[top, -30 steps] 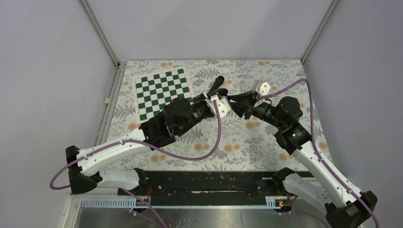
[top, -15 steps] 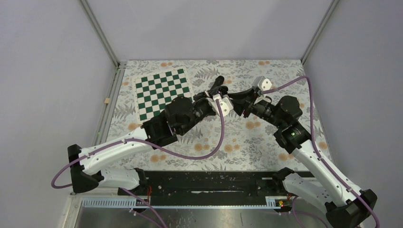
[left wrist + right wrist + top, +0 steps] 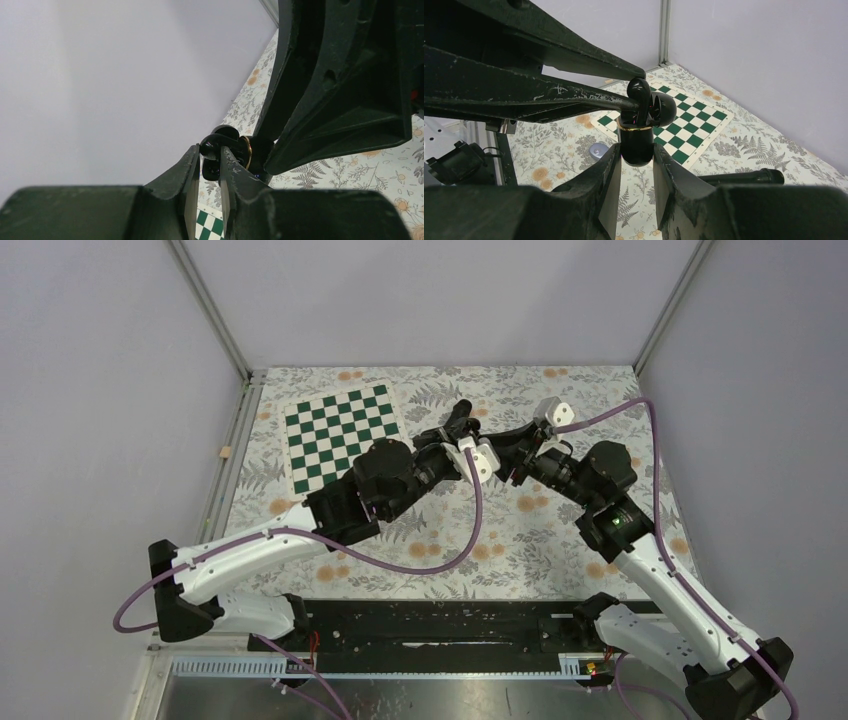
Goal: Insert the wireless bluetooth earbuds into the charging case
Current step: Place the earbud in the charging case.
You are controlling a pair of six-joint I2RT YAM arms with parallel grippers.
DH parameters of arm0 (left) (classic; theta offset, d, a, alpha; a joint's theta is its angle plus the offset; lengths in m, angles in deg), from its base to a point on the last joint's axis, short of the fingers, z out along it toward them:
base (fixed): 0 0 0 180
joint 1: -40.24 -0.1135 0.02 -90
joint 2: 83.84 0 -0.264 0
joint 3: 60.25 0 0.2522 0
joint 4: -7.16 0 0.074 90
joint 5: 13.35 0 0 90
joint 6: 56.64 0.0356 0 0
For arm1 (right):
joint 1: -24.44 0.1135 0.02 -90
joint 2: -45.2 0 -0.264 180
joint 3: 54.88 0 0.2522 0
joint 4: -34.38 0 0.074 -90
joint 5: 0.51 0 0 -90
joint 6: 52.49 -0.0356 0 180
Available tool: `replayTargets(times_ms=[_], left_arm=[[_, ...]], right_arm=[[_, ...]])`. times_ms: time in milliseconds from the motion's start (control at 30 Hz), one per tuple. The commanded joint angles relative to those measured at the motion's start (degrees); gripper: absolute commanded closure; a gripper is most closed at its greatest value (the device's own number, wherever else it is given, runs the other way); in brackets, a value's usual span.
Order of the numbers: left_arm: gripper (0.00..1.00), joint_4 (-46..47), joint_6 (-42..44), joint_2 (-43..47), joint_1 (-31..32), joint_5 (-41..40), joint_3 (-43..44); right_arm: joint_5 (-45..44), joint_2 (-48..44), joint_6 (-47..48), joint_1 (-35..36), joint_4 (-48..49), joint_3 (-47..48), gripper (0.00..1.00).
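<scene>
The table (image 3: 560, 540) wears a floral cloth, with a green-and-white chessboard mat (image 3: 340, 435) at its far left and a black cylindrical object lying to the right of it. Plain grey walls (image 3: 430, 300) close it in. My right end effector (image 3: 636, 152) is clamped on the black charging case (image 3: 636, 142), which is upright with its lid open. My left end effector (image 3: 210, 165) pinches a black earbud (image 3: 639, 92) at the case's mouth, above the table's middle. Compared with a second ago, both arms have barely moved and the tips still meet.
</scene>
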Motion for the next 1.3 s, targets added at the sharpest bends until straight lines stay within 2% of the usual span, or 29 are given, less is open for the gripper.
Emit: replayTargets(times_ms=[0, 267, 500, 800, 933, 1267], left_arm=[[1.0, 1.88, 1.54, -0.3, 0.52, -1.91, 2.88], [1.0, -1.29, 5.26, -0.09, 0.71, -0.36, 3.29], [1.0, -2.07, 6.88, 0.63, 0.71, -0.46, 3.13], [1.0, 1.06, 1.84, -1.09, 0.45, -5.22, 5.56], [1.0, -0.67, -1.69, -1.14, 0.36, -5.56, 7.11], [1.0, -4.41, -2.96, -1.37, 0.36, -4.66, 9.13]], right_arm=[[-0.85, -1.35, -1.22, 0.46, 3.89, 2.25, 1.0], [-4.73, -1.02, -5.36, 0.5, 4.99, 2.12, 1.0], [-4.75, -0.97, -5.76, 0.5, 5.43, 2.39, 1.0], [-2.26, -1.59, -4.54, 0.5, 5.67, 1.91, 1.0], [-1.87, -1.69, -4.43, 0.5, 7.85, 1.23, 1.0], [-0.84, -2.02, -5.56, 0.59, 16.06, -1.16, 1.0]])
